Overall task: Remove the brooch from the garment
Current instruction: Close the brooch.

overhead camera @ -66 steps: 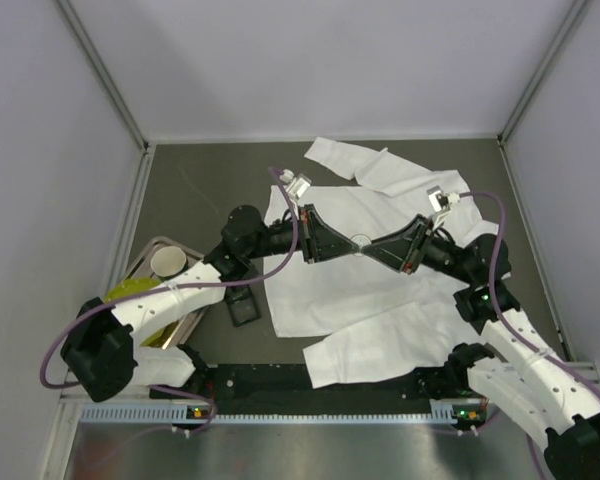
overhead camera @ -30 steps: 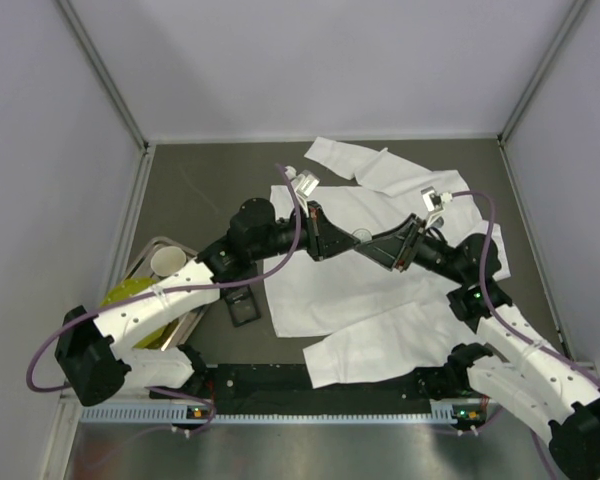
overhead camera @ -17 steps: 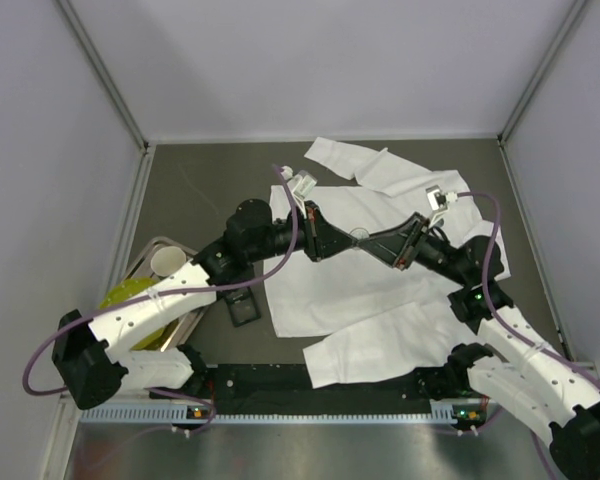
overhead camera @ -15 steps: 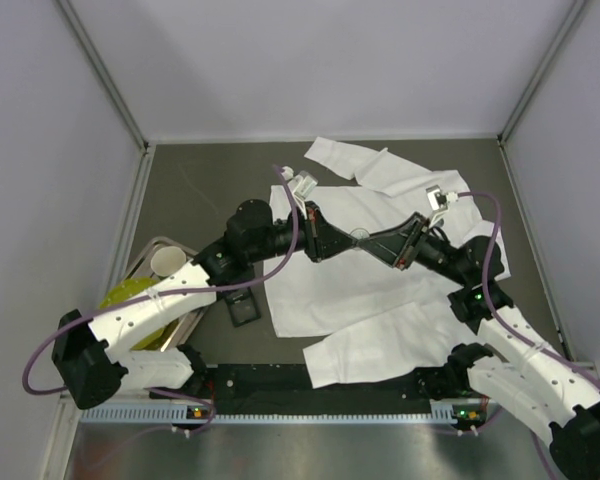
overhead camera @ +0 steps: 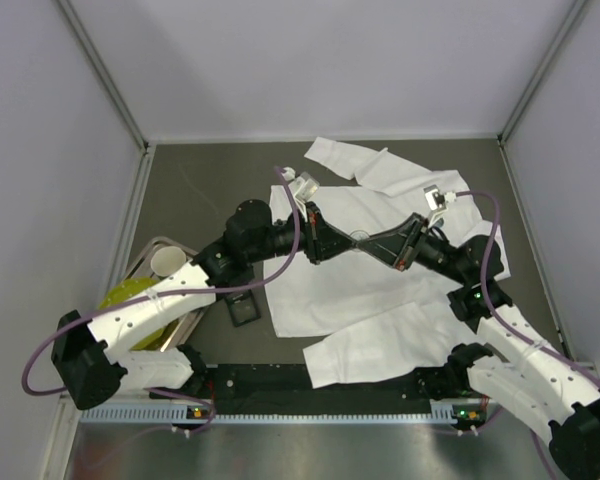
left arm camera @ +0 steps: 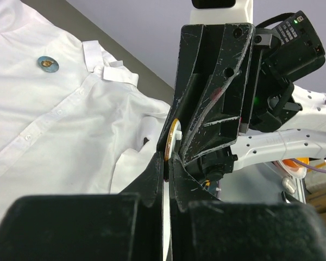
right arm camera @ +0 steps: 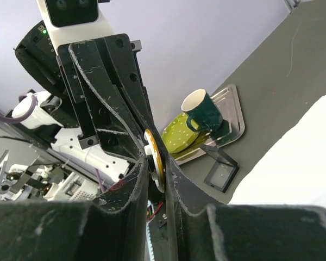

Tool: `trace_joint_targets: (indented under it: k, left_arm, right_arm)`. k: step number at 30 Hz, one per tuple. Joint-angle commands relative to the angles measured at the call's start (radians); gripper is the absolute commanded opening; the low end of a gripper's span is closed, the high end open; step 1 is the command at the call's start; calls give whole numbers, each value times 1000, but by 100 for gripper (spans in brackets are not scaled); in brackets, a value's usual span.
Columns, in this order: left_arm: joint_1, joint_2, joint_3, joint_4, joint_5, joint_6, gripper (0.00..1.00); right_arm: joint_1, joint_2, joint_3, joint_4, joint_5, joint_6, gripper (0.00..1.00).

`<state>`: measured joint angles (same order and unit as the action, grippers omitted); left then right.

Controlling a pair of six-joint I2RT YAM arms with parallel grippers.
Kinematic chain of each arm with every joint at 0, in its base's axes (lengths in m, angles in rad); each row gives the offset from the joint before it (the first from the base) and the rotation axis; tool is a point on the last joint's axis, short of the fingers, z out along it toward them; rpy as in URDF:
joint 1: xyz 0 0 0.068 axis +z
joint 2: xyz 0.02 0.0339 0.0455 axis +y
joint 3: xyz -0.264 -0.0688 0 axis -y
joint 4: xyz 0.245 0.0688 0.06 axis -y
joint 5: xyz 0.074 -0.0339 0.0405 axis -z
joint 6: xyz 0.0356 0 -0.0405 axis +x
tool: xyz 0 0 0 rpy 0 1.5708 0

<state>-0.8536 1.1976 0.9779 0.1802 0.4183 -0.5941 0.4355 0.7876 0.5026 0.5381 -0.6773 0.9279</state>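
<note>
The garment (overhead camera: 380, 280), a large white shirt, lies spread on the dark table and also shows in the left wrist view (left arm camera: 54, 114). My left gripper (overhead camera: 352, 240) and right gripper (overhead camera: 368, 240) meet tip to tip above the shirt's middle. Both are shut edge-on on the same brooch, a small round disc with a gold rim and a white part, seen in the left wrist view (left arm camera: 173, 138) and the right wrist view (right arm camera: 155, 155). It is held above the cloth, not touching it. A second round blue-green brooch (left arm camera: 47, 63) sits on the shirt near the collar.
A metal tray (overhead camera: 145, 262) at the left holds a green dotted plate (right arm camera: 176, 136) and a dark green cup (right arm camera: 202, 111). A small black box with a clear lid (overhead camera: 243, 310) lies beside the shirt's left edge. Walls enclose the table on three sides.
Both grippers stay pinched together on the brooch. The left arm has turned a little since the earliest frame; the meeting point has barely moved.
</note>
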Motion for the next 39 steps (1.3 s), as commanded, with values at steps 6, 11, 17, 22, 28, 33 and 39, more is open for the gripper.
trace_joint_targets:
  k: [6,11,17,22,28,33,39]
  left_arm:
    - [-42,-46,34,47,96,126,0]
    - [-47,-12,81,8,158,152,0]
    - [-55,-15,79,-2,178,183,0]
    - [-61,-19,93,-31,178,224,0]
    - [-90,-30,119,-97,128,318,0]
    - [-142,-39,137,-150,37,404,0]
    - [-228,-61,120,-156,-137,476,0]
  right_arm:
    - [8,36,13,49,-24,32,9]
    - [8,81,39,53,-68,37,11]
    - [8,96,36,51,-76,51,11]
    - [8,102,40,31,-76,57,6]
    - [8,102,51,-29,-36,89,0]
    - [8,91,36,-67,30,143,0]
    - [26,33,-27,-60,183,233,0]
